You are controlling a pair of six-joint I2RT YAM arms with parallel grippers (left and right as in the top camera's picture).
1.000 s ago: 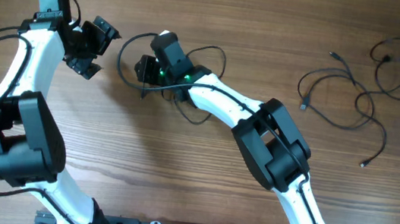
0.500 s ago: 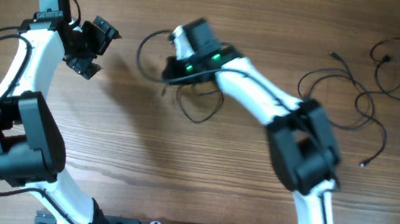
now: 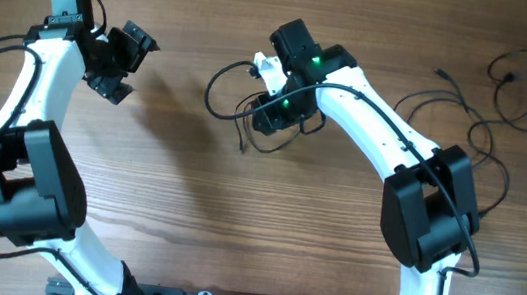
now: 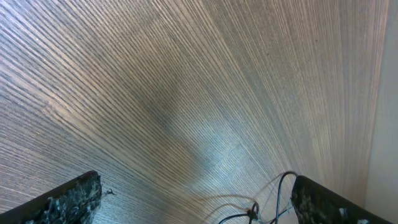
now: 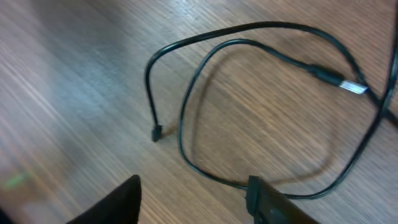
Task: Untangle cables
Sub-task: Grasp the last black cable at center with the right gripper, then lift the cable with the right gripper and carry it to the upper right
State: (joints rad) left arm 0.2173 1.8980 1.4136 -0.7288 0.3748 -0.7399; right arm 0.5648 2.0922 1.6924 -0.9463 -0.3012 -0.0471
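Right claw [image 5: 193, 183] released, fingers [image 5: 273, 206] spread above looped cables [image 5: 181, 124] at centre, left claw [image 4: 196, 180] released over wooden table [image 4: 186, 93], further cables [image 3: 484, 116] upper right.

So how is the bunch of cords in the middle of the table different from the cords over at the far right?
The middle cords are gathered in a small, tight cluster; the far-right cords sprawl in wide, loose loops. The middle cords lie partly under the right gripper; the far-right cords have no gripper over them. Both are thin, black, and lie on the wooden table.
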